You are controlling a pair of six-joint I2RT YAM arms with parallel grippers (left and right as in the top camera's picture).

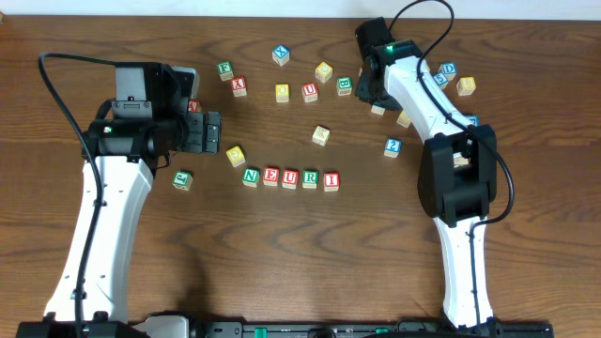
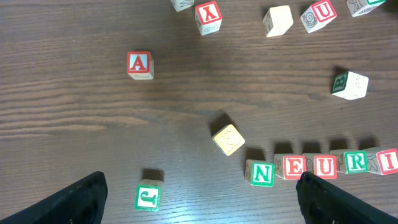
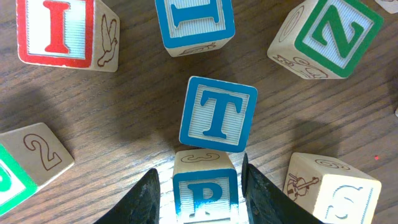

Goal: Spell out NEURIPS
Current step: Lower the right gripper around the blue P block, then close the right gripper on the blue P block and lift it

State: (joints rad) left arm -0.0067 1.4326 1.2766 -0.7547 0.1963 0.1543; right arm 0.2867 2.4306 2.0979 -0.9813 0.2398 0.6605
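R jaws straddle P block (image 3: 205,193); T block (image 3: 217,115) crowds far edge.

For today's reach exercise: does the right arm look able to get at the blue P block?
Likely yes: the right pincer straddles the P block; the T block sits beyond, not between the fingers.

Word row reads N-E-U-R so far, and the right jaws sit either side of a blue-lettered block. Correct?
Wrong on the row: the word row already reads N-E-U-R-I, as the overhead view shows. The jaws of the right gripper do sit either side of a blue-lettered block.
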